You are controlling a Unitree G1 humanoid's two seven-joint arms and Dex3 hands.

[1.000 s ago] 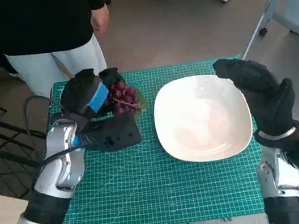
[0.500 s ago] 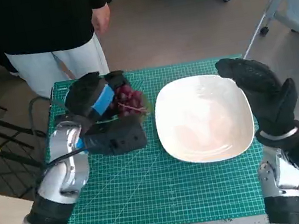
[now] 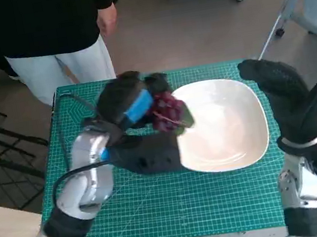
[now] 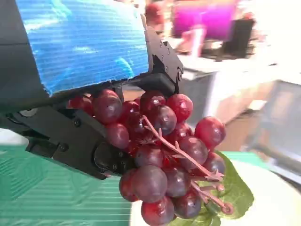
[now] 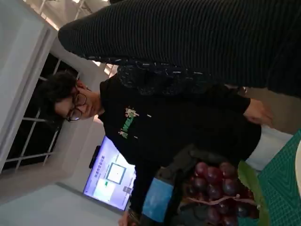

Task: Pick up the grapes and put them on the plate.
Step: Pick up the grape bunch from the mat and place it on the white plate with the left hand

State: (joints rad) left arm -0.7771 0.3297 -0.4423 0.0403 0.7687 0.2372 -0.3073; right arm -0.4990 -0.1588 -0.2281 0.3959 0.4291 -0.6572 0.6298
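left hand [image 3: 128, 102] gripped the grapes [image 3: 168, 111] over the plate [image 3: 234, 136]'s near-left edge. right hand [image 3: 286, 100] hovered at the plate's other side, fingers apart, holding nothing.

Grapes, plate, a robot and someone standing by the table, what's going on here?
The robot's left hand holds a bunch of red grapes in the air, over the near-left rim of the white plate on the green mat. The grapes are not yet set down. The right hand, gloved, is at the plate's right edge with nothing in it. A person in a dark top stands behind the table.
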